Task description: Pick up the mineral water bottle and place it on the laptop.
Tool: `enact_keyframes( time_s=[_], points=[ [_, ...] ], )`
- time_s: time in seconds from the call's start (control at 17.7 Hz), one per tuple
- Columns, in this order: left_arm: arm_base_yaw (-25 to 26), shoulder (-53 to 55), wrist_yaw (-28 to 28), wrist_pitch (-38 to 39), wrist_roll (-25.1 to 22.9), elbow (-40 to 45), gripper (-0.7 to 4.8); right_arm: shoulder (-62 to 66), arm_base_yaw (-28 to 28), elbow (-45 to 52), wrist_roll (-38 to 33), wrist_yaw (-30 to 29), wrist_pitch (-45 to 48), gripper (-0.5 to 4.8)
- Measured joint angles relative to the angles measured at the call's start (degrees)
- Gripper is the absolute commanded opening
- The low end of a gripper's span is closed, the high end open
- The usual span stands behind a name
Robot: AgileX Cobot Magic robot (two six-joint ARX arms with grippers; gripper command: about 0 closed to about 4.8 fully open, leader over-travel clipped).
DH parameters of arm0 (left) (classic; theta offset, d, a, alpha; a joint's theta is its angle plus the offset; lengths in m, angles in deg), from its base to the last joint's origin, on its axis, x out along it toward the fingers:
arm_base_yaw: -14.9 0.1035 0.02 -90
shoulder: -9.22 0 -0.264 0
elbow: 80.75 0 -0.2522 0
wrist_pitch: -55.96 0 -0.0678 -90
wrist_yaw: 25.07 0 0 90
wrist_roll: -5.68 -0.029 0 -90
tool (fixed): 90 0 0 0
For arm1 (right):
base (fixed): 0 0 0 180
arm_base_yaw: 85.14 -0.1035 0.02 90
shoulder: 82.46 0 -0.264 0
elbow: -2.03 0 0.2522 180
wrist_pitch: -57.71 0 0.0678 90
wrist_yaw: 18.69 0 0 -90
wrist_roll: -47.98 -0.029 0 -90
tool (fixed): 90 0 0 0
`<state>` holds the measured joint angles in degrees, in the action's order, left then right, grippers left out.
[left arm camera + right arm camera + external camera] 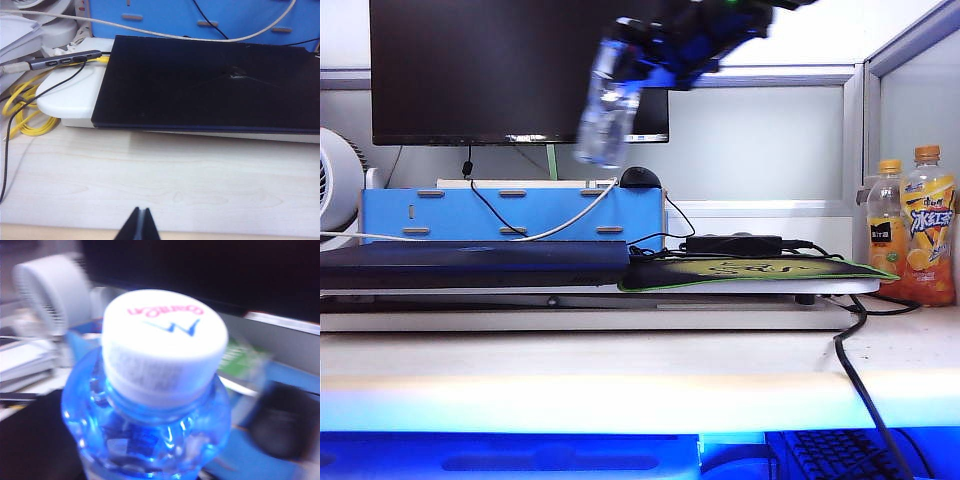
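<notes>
High above the desk, in front of the big black monitor (510, 70), the right gripper (655, 55) pinches the mineral water bottle (605, 100) near its top, and the bottle hangs tilted in the air, blurred; the right wrist view is filled by its white cap (162, 337) with pink lettering and the clear shoulders below; below and to the left in the exterior view lies the laptop (470, 262), a flat dark slab on a white stand, its lid bare; beside it sits the green-edged mouse mat (750, 270), and two orange drink bottles (910, 225) stand at the far right; the left gripper (140, 226) sits low over the pale wooden desk (160, 185) in front of the laptop (210, 85), its dark fingertips pressed together
</notes>
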<state>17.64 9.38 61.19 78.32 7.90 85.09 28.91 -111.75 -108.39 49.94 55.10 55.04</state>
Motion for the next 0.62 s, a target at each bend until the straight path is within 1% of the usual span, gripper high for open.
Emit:
enact_keyframes(
  time_s=[0.06,0.34,0.62],
  points=[
    [0.0,0.0,0.02,-0.02,0.0,0.0,-0.02,0.7,-1.53,-0.17,0.02,-0.42,0.07,-0.01],
    [0.0,0.0,0.02,0.0,0.0,0.0,-0.02,3.56,-5.07,-0.81,1.57,-0.09,-0.87,-0.01],
    [0.0,0.0,0.02,0.0,0.0,0.0,-0.02,6.05,-7.48,-0.81,2.78,-0.11,-3.98,-0.01]
  ],
)
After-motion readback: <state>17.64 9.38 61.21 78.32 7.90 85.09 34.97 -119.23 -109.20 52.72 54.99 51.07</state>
